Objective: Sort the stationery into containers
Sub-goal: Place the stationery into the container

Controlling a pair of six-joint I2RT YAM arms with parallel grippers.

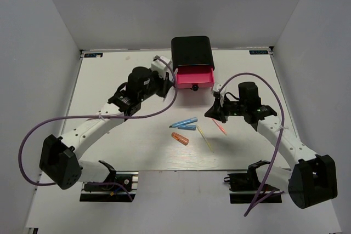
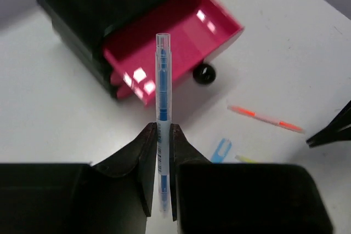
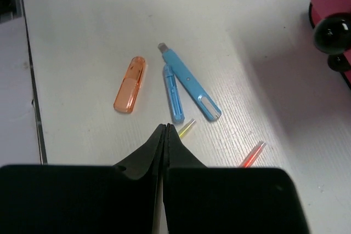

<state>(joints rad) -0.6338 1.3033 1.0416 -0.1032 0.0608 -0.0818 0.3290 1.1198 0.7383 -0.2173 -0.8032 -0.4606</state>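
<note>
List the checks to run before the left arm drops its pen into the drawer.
1. The pink drawer is pulled open: ok.
2. The left end effector is shut on the blue pen: ok.
3. The pen tip is over the drawer's inside: cannot tell.
4. The right end effector is shut and empty: ok.
5. The yellow stick lies free by its tips: ok.

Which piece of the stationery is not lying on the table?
The thin blue pen, gripped in the left hand; the orange capsule, blue pieces and sticks lie flat.
</note>
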